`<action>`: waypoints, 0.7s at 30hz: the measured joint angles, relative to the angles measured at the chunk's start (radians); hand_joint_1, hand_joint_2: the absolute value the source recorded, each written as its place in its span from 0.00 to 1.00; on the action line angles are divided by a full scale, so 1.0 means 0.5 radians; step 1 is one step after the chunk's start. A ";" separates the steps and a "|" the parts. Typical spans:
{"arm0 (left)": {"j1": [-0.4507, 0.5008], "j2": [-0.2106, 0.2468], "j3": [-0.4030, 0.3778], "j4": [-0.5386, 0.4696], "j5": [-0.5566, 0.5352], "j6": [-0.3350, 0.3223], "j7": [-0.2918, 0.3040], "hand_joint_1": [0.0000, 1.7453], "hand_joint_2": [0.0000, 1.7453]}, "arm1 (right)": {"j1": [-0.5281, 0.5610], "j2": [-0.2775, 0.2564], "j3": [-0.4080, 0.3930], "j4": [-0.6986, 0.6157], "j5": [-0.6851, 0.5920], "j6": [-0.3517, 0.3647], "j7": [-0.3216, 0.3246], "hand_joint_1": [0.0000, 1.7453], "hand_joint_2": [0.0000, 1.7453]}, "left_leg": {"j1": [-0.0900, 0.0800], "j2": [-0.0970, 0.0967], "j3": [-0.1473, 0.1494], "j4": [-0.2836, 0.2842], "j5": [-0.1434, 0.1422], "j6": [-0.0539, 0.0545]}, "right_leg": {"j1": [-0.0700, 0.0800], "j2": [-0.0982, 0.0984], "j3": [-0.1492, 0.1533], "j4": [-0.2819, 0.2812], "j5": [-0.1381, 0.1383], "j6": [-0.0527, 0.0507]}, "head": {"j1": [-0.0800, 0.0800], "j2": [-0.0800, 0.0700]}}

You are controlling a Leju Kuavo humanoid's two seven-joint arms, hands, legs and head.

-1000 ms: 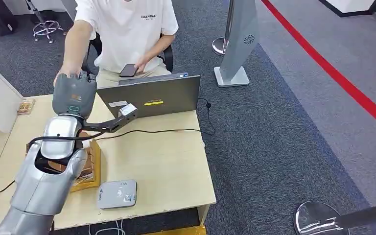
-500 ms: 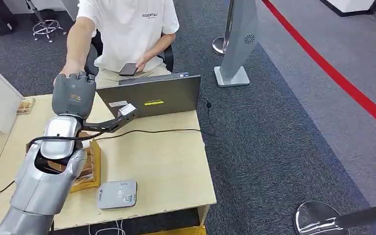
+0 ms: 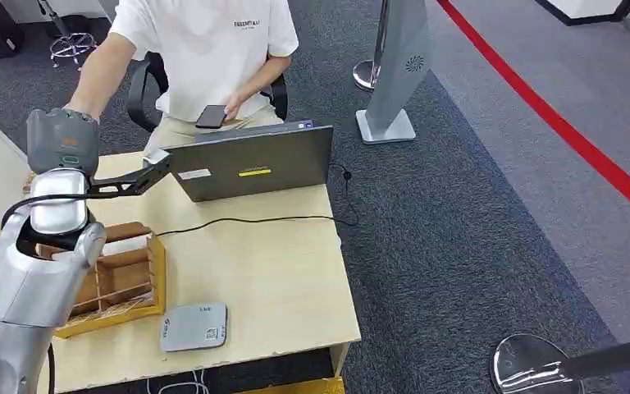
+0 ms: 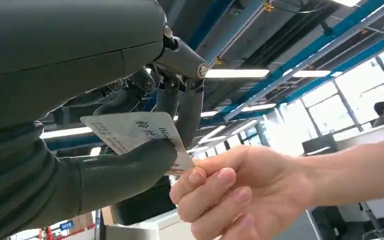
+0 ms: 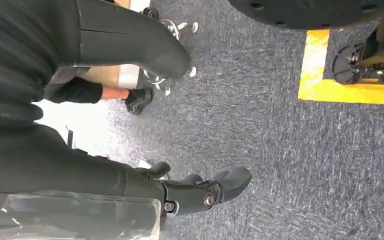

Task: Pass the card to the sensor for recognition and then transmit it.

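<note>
We see the tabletop (image 3: 279,271) with a person (image 3: 205,49) seated at its twelve o'clock edge, behind an open laptop (image 3: 254,168). A wooden box (image 3: 123,283) sits at nine o'clock on the tabletop, and the grey sensor (image 3: 194,327) lies just beside it, toward six o'clock. Our left hand (image 4: 105,150) is raised at eleven o'clock and pinches the card (image 4: 135,132) between thumb and fingers; the person's hand (image 4: 240,190) touches the card's far edge. Our right hand (image 5: 200,192) hangs over the carpet, fingers extended, holding nothing.
</note>
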 joint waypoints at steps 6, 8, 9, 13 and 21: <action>-0.008 0.002 0.000 0.038 -0.001 -0.001 0.000 1.00 1.00 | -0.001 0.001 0.005 0.000 0.000 0.000 0.000 0.00 1.00 | -0.002 -0.001 -0.002 0.000 -0.002 0.002 | -0.001 0.000 0.000 -0.003 0.000 0.000 | 0.001 0.000; -0.010 0.004 0.000 0.047 -0.001 0.000 0.000 1.00 1.00 | -0.001 0.001 0.005 0.000 0.000 0.000 0.000 0.00 1.00 | -0.002 -0.001 -0.002 0.000 -0.002 0.002 | -0.001 0.000 0.000 -0.003 0.000 0.000 | 0.001 0.000; -0.012 0.004 0.000 0.050 -0.001 -0.001 0.000 1.00 1.00 | -0.001 0.001 0.005 0.000 0.000 0.000 0.000 0.00 1.00 | -0.002 -0.001 -0.002 0.000 -0.002 0.002 | -0.001 0.000 0.000 -0.003 0.000 0.001 | 0.001 0.000; -0.014 0.009 -0.001 0.053 -0.001 -0.011 -0.001 1.00 1.00 | -0.001 0.001 0.005 0.000 -0.001 0.000 -0.001 0.00 1.00 | -0.001 0.000 -0.002 0.000 -0.001 0.002 | -0.001 0.000 -0.001 -0.003 0.000 0.000 | 0.001 0.000; -0.014 0.009 -0.001 0.053 -0.001 -0.020 -0.001 1.00 1.00 | -0.001 0.001 0.005 0.000 -0.002 -0.002 -0.006 0.00 1.00 | -0.001 0.000 -0.002 0.000 -0.002 0.002 | 0.000 0.000 -0.002 -0.003 0.000 0.000 | 0.001 0.000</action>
